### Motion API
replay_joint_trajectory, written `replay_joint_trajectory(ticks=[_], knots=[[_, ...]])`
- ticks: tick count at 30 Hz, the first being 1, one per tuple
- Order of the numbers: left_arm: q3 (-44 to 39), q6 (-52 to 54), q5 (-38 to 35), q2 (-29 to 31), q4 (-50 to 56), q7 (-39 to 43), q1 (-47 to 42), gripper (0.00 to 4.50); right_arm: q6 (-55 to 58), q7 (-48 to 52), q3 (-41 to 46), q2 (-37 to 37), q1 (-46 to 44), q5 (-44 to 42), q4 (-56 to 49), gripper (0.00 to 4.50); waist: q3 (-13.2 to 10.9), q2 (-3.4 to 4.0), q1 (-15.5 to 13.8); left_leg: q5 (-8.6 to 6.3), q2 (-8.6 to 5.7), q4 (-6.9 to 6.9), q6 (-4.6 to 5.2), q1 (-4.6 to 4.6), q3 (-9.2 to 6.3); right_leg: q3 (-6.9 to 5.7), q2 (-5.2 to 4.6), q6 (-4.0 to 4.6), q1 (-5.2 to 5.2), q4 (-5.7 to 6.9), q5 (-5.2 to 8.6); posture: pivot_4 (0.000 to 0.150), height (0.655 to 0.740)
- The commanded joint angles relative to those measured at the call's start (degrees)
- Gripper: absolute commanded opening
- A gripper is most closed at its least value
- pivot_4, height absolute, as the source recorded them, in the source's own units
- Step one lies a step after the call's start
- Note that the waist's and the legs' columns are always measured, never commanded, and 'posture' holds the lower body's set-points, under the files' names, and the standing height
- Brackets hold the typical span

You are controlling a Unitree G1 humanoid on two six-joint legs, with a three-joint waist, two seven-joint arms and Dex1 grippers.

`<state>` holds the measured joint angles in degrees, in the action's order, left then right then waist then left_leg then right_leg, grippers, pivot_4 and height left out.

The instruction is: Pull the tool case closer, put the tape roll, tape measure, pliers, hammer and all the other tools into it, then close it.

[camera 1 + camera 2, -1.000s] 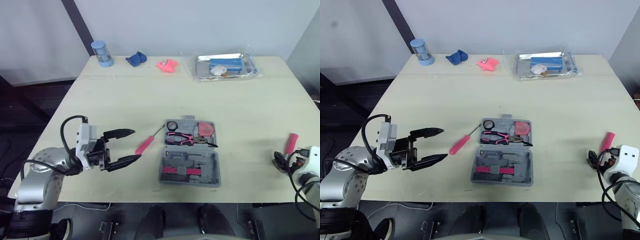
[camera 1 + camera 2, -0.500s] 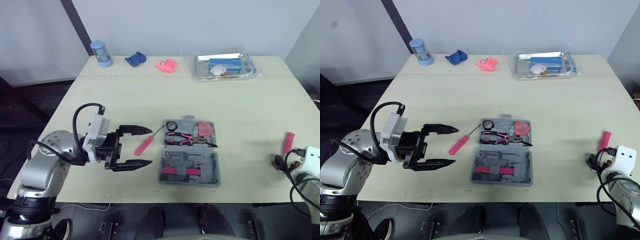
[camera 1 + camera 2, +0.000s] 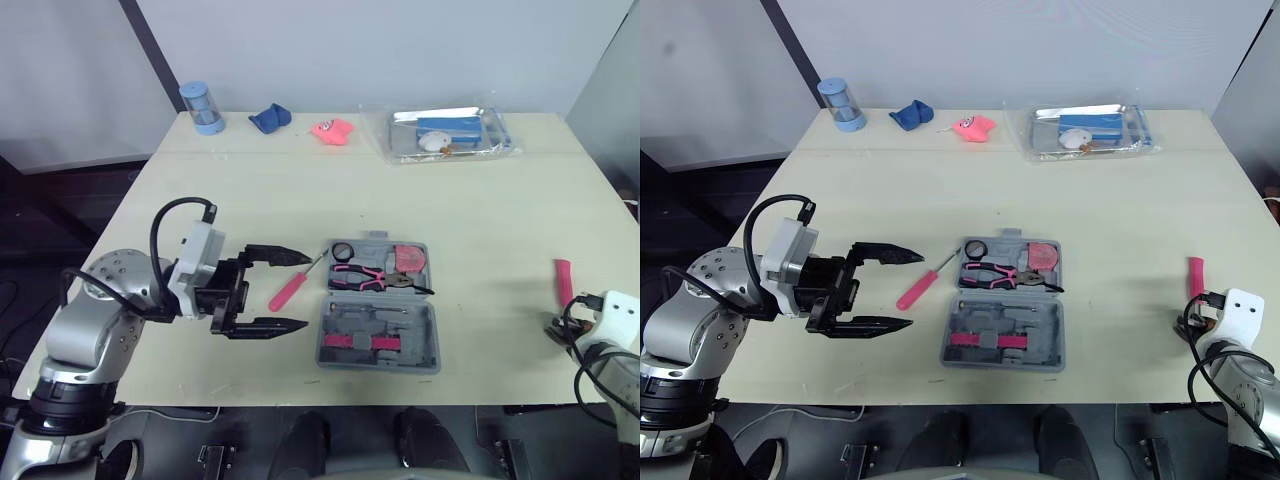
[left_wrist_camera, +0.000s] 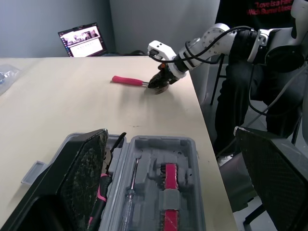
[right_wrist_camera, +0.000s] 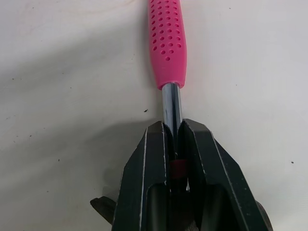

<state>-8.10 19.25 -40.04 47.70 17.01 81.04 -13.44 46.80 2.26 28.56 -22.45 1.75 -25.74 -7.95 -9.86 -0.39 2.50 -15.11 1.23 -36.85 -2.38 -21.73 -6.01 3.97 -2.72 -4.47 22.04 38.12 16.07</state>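
The grey plastic tool case (image 3: 430,352) is lying open near the middle of the near edge of the pale surface (image 3: 250,190), so the pulling-in step seems done. Its far half is already holding the pink-and-black-handled pliers (image 3: 365,274), what looks like a small black tape roll (image 3: 343,250) and a pink-red tape measure (image 3: 410,258). The near half is carrying small grey fittings and a pink piece. Judging by this, the task is roughly halfway through. Two tools are waiting outside the case, and the lid is not yet shut.

One of them is the pink-handled screwdriver (image 3: 288,291), which is lying on the surface just left of the case with its thin shaft pointing toward the case's far-left corner. The left gripper (image 3: 306,290) is reaching in from the left with its two black fingers spread wide, holding nothing. In the head views the screwdriver's handle is sitting in the gap between those fingers. The fingers are well above the level of the surface.

The other is the pink-handled hammer (image 5: 166,43), far off at the right side of the surface, well apart from the case. The right gripper (image 5: 173,127) is clamping its fingers on the hammer's bare metal shaft just below the dotted grip, and the handle is pointing away toward the far side.

Both tools have yet to go into the case before it can be closed.
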Motion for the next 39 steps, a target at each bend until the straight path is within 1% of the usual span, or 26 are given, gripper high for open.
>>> replay_joint_trajectory(ticks=[1,10,14,18,23,29,32,34,39], knots=[[-0.52,0.05,-1.06,0.57,1.38,0.27,-0.54,4.50,0.80,0.32,0.56,0.36,0.50,0.14,1.11,0.02,0.01,-0.01,0.00,0.00,0.00,0.00,0.00,0.00,0.00,0.00,0.00,0.00,0.00,0.00,0.00,0.150,0.7400],[-0.98,0.11,-1.43,0.61,1.24,0.65,-0.29,4.50,-1.51,4.57,0.64,-3.12,0.32,0.62,-1.48,0.02,-0.03,0.04,0.00,0.00,0.00,0.00,0.00,-0.01,0.01,0.00,0.00,0.00,0.00,0.00,0.00,0.150,0.7400],[-1.38,-0.11,-1.44,1.08,0.81,1.31,0.03,4.50,0.78,5.84,-0.20,-4.84,-0.35,0.24,-3.87,0.02,-0.11,0.18,0.06,0.00,0.00,0.00,0.00,-0.01,0.02,0.01,0.00,0.00,0.01,0.00,0.00,0.150,0.7400],[-1.87,-0.40,-1.26,1.65,0.30,1.97,0.33,4.50,4.34,5.62,-1.29,-4.55,-2.18,-1.00,-7.97,0.02,-0.12,0.20,0.07,0.00,0.00,0.00,0.00,-0.01,0.01,0.01,0.00,0.00,0.02,0.01,0.00,0.150,0.7400],[-2.43,-0.62,-1.22,2.25,0.10,2.63,0.85,4.50,9.32,4.14,-4.38,-2.71,-3.82,-1.78,-13.63,0.02,-0.12,0.20,0.01,0.00,0.00,0.01,0.00,-0.03,0.00,0.00,0.00,0.00,0.03,0.01,0.00,0.150,0.7400],[-3.14,-1.13,-1.09,2.54,-0.13,3.16,2.00,4.50,11.86,3.76,-11.52,-0.36,-2.50,-0.94,-19.70,0.02,-0.13,0.21,-0.03,0.00,0.00,0.01,0.00,-0.07,-0.03,-0.02,0.00,0.00,0.06,-0.01,0.00,0.150,0.7400],[-3.29,-1.20,-1.12,2.60,-0.13,3.16,2.19,4.50,10.87,5.33,-13.73,-1.63,-1.04,-0.05,-20.73,0.02,-0.13,0.21,-0.16,0.00,0.00,0.01,0.00,-0.08,-0.03,-0.02,0.00,0.00,0.07,-0.02,0.00,0.150,0.7400],[-3.41,-1.33,-1.10,2.72,-0.23,3.26,2.35,4.50,9.64,7.68,-15.42,-3.83,0.20,0.68,-21.34,0.02,-0.13,0.21,-0.16,0.00,-0.01,0.01,0.00,-0.10,-0.03,-0.02,-0.01,0.00,0.08,-0.03,0.00,0.150,0.7400],[-3.65,-1.76,-1.02,2.88,-0.47,3.68,2.63,4.50,7.06,10.81,-16.79,-7.30,1.88,2.52,-20.39,0.02,-0.13,0.21,0.02,0.00,-0.01,0.01,0.00,-0.08,-0.03,-0.03,0.00,0.00,0.08,-0.02,0.00,0.150,0.7400]])
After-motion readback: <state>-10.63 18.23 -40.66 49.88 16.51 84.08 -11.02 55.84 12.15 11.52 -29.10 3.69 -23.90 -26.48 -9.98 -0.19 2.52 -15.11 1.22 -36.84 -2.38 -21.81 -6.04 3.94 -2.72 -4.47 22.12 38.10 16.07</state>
